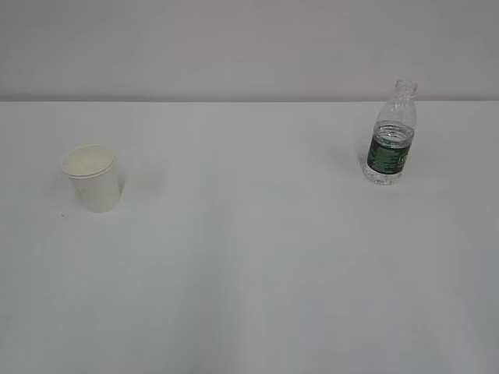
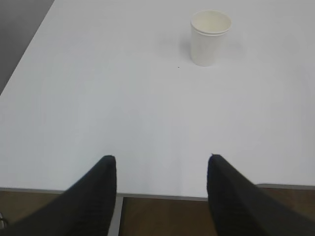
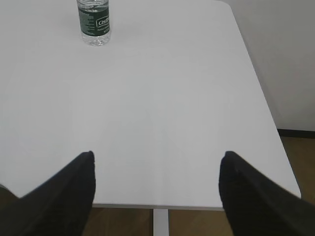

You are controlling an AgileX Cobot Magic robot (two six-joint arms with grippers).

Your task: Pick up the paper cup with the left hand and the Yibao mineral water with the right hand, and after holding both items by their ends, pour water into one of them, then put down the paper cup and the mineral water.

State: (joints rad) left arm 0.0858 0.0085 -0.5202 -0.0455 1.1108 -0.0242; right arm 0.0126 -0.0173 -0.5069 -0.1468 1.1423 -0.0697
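Note:
The white paper cup stands upright on the left of the white table; the left wrist view shows the paper cup far ahead and a little right of my left gripper. That gripper is open and empty, hovering at the table's near edge. The Yibao mineral water, a capless clear bottle with a dark green label, stands upright at the back right. In the right wrist view the bottle is far ahead and to the left of my right gripper, which is wide open and empty. Neither arm shows in the exterior view.
The table's near edge and brown floor lie under both grippers. The table's right edge and rounded corner border a pale wall with a dark skirting. A grey floor strip lies past the table's left edge.

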